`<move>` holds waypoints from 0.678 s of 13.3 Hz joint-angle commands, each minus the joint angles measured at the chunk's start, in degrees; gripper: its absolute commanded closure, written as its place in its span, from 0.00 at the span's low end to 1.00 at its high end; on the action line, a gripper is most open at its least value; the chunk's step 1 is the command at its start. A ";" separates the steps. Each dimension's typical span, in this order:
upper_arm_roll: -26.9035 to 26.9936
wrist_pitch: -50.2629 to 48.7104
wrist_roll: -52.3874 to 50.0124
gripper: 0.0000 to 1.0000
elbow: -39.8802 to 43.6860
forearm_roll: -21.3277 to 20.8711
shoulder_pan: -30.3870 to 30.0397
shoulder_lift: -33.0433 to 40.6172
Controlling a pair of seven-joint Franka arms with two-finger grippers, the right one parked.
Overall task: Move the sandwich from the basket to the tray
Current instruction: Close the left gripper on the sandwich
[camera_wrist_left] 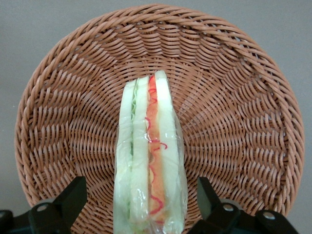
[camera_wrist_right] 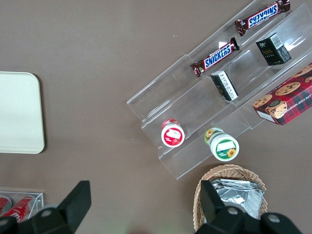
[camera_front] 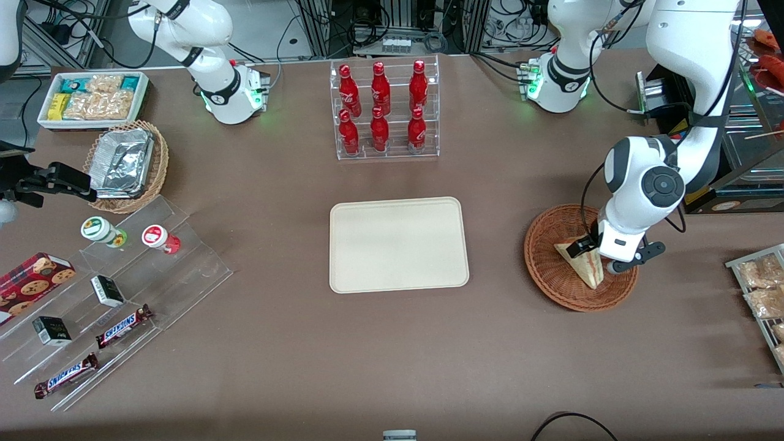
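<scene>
Wicker basket (camera_wrist_left: pixel 234 97) holds sandwich (camera_wrist_left: pixel 148 161) (wrapped), between open jaws (camera_wrist_left: pixel 141 204).

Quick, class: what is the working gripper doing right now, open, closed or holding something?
Gripper: open, low over the basket, one finger on each side of the sandwich, not yet closed on it.

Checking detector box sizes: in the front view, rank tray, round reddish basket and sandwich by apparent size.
1. tray
2. basket
3. sandwich, lying in the basket with the left gripper open around it.
</scene>
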State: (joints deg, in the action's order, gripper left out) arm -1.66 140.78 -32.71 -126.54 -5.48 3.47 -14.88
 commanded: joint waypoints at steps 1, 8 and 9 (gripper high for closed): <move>-0.10 0.90 -1.39 0.01 0.07 -1.03 0.22 -0.68; -0.19 0.20 -1.48 1.00 0.59 -0.76 0.22 -0.77; -0.28 0.11 -1.39 1.00 0.77 -0.76 0.22 -0.59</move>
State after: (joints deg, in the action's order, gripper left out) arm -1.74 140.82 -32.83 -126.39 -5.48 3.61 -15.68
